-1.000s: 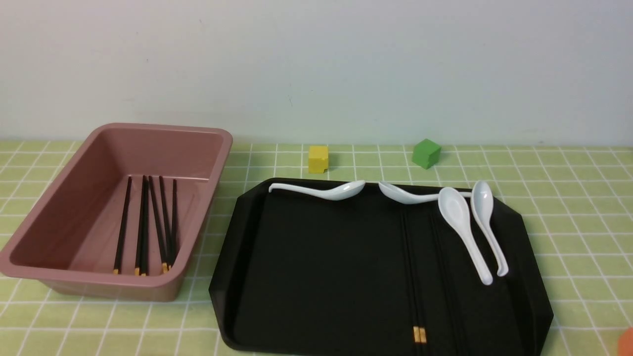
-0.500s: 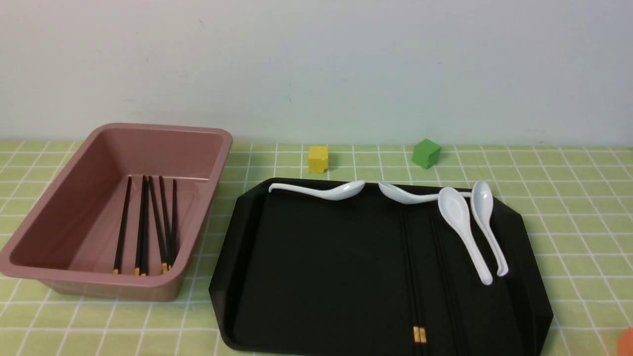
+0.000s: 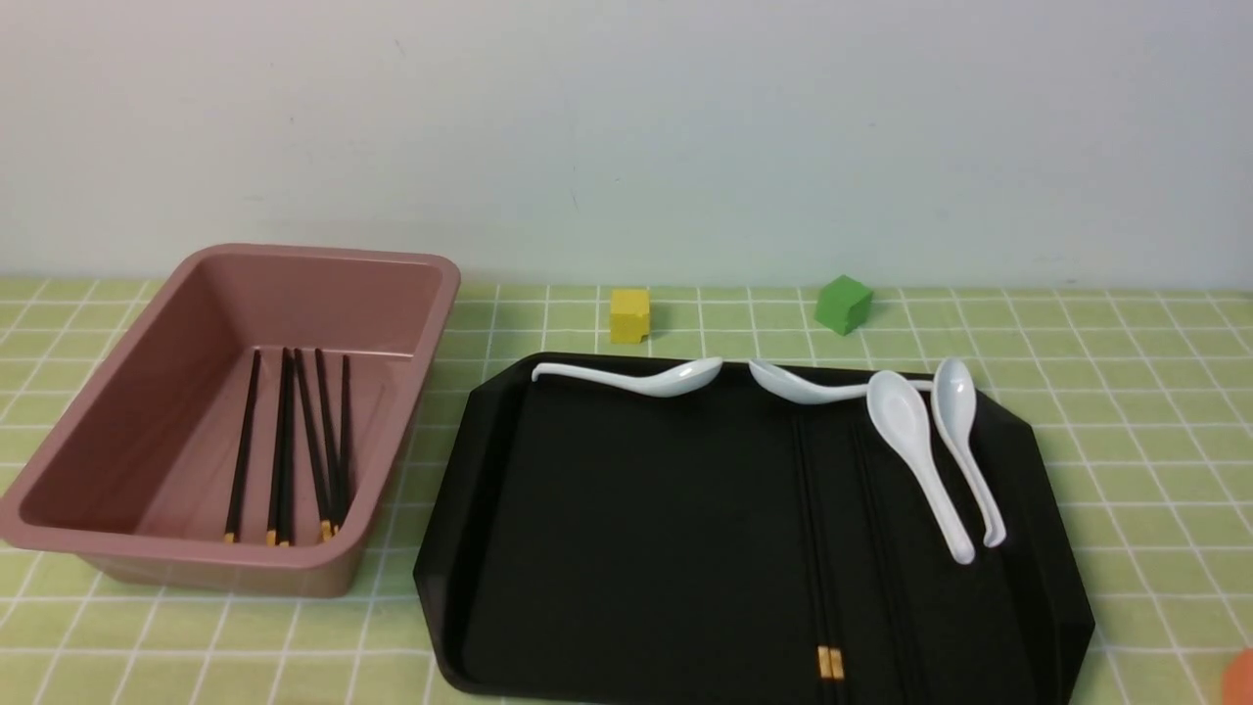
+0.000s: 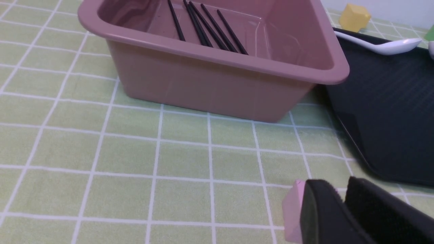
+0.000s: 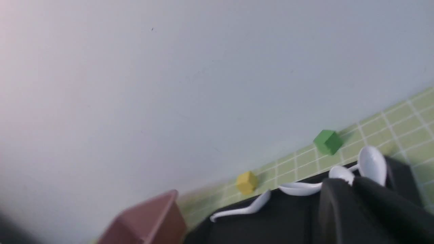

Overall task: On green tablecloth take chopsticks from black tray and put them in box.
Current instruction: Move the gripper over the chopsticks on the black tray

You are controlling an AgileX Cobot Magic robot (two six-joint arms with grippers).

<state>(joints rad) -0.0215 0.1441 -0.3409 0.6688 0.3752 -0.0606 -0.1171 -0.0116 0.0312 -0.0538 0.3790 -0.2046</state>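
The pink box (image 3: 127, 534) stands at the left on the green tablecloth (image 3: 1126, 392), with several black chopsticks (image 3: 289, 441) lying in it. The black tray (image 3: 626, 548) is to its right. A pair of chopsticks (image 3: 829, 663) lies lengthwise in the tray, gold ends toward me. No gripper shows in the front view. In the left wrist view my left gripper (image 4: 342, 193) is shut and empty, low over the cloth in front of the box (image 4: 210, 78). In the right wrist view my right gripper (image 5: 351, 184) is shut and empty high up on the near side of the tray (image 5: 271, 223).
Several white spoons (image 3: 920, 460) lie along the tray's far and right side. A yellow cube (image 3: 629, 314) and a green cube (image 3: 843, 304) sit behind the tray. A small pink block (image 4: 291, 210) lies beside my left fingers. An orange thing (image 3: 1241, 676) shows at the front right corner.
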